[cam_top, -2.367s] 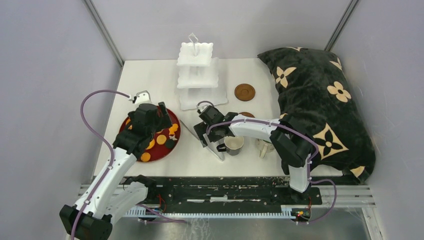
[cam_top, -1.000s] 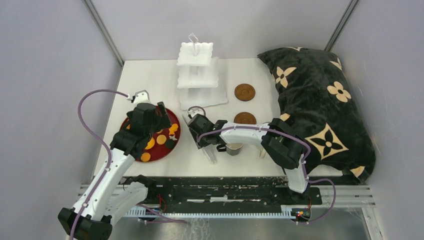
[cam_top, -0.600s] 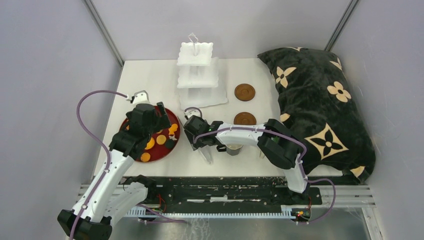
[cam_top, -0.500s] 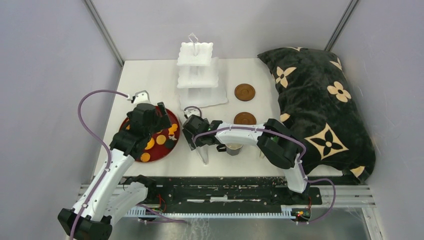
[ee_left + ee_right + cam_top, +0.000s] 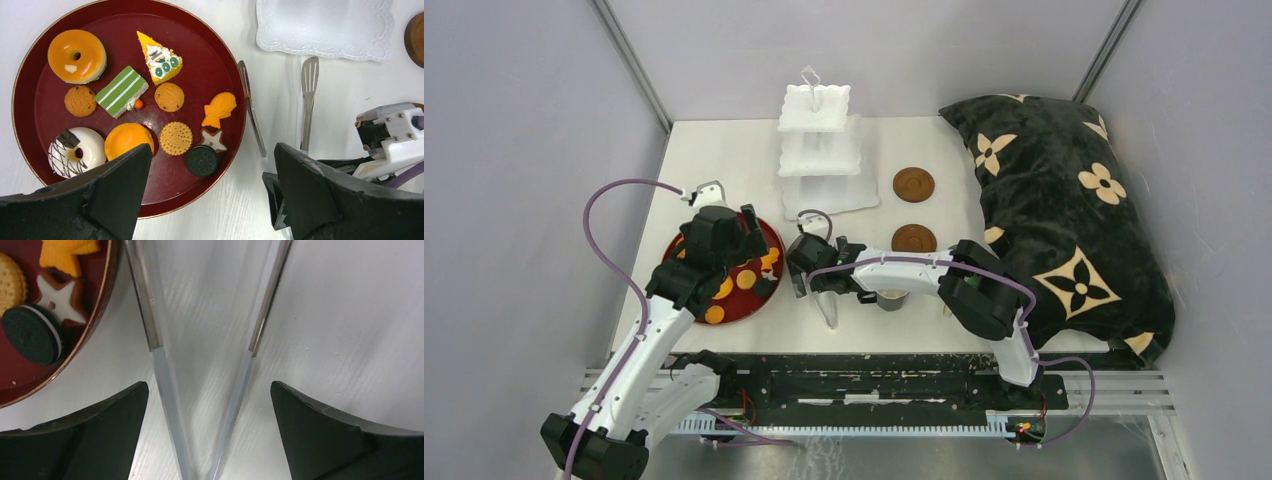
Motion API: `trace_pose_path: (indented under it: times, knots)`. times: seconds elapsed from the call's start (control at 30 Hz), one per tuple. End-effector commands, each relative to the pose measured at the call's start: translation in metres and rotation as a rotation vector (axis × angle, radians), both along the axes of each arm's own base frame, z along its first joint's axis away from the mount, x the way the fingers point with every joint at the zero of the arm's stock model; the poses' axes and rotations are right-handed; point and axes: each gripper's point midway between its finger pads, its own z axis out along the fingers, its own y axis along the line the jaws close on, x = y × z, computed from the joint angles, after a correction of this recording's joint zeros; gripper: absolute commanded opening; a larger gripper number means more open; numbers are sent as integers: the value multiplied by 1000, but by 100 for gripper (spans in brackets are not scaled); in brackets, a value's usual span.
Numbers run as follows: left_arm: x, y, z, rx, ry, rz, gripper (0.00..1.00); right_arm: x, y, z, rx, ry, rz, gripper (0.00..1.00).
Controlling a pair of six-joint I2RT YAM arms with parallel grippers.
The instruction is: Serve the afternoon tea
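Right fingers (image 5: 75, 440) still wide open, astride tongs (image 5: 144, 300)

I operate in a robotics test cell. Plain grey panels (image 5: 524, 150) enclose the white tabletop (image 5: 724, 150) on three sides; metal struts (image 5: 631, 65) stand in the back corners. My left arm (image 5: 649, 340) and right arm (image 5: 904, 265) are bolted to a black rail (image 5: 874, 375) along the near edge. The sweets (image 5: 117, 92) on the red tray (image 5: 200, 60) are toys.
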Motion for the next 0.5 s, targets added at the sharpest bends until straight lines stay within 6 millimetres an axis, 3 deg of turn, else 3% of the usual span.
trace_pose_path:
  times: [0.0, 0.3, 0.47]
  knots:
    - [7, 0, 9, 10, -53, -7, 99, 11, 7, 39, 81, -78, -141, 99]
    - [7, 6, 11, 41, -65, 3, 99, 11, 16, 49, -16, -250, -163, 100]
    - [5, 6, 1, 53, -37, -7, 99, 3, 23, 44, 106, -206, -152, 100]
